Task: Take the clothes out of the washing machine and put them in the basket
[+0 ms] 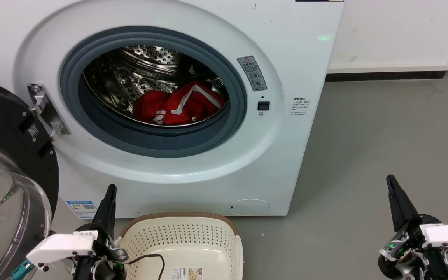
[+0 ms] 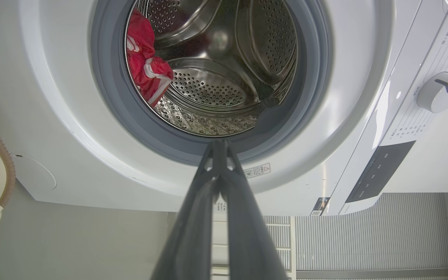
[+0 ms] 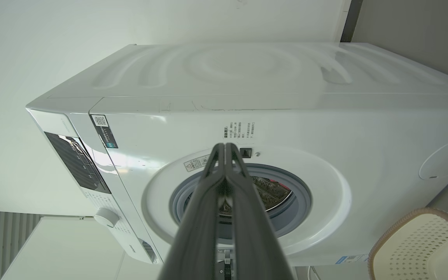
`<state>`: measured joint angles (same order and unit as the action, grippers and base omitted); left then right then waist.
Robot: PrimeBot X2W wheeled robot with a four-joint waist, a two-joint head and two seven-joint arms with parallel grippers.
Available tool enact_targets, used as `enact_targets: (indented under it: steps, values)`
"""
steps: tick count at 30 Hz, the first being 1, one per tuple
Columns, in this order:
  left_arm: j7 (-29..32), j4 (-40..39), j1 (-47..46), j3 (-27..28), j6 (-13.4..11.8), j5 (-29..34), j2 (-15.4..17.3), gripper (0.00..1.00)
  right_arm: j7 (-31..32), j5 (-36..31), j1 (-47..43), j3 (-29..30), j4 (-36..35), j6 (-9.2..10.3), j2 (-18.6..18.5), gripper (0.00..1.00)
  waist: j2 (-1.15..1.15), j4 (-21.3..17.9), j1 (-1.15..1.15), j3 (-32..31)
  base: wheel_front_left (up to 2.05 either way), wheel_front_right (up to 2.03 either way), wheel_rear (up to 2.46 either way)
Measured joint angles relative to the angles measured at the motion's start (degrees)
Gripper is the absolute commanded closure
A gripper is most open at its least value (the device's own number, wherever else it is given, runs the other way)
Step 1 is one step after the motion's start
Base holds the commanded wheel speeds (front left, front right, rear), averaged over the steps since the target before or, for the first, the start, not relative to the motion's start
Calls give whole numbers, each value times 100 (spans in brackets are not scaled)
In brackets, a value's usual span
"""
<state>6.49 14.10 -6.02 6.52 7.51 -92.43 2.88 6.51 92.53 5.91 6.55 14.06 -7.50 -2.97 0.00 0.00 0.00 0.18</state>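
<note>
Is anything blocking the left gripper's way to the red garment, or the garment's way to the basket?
Nothing visible does. The door is swung open, the red garment lies in the open drum, and the basket sits open-topped on the floor below. The left gripper is shut.

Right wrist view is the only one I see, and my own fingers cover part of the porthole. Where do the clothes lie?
Observer: In the head view, the red clothes lie on the floor of the drum, right of its middle.
Operator: Where does the door stand?
Observer: The door stands wide open at the left of the washing machine.
Operator: And the left gripper?
Observer: The left gripper is shut, low in front of the washing machine, beside the basket.
</note>
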Motion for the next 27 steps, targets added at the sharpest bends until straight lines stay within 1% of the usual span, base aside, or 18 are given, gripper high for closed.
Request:
enact_targets:
  steps: [17, 18, 22, 27]
  values:
    - [0, 0, 0, 0, 0, 0, 0, 100, 0, 0, 0, -1, 0, 0, 0, 100, 0, 0, 0, 0, 0, 0, 0]
    - [0, 0, 0, 0, 0, 0, 0, 0, 0, 1, 0, -1, 0, 0, 0, 0, 0, 0, 0, 0, 0, 0, 0]
    - [-12, 158, 147, -32, -3, 0, -20, 0, -10, 2, -146, -13, 138, 1, 9, 0, 0, 0, 0, 0, 0, 0, 0]
    - [-149, 124, 170, -199, -3, 27, -23, 0, -152, -62, -202, -94, 78, 1, 15, 0, 0, -7, 0, 2, 0, 0, 0]
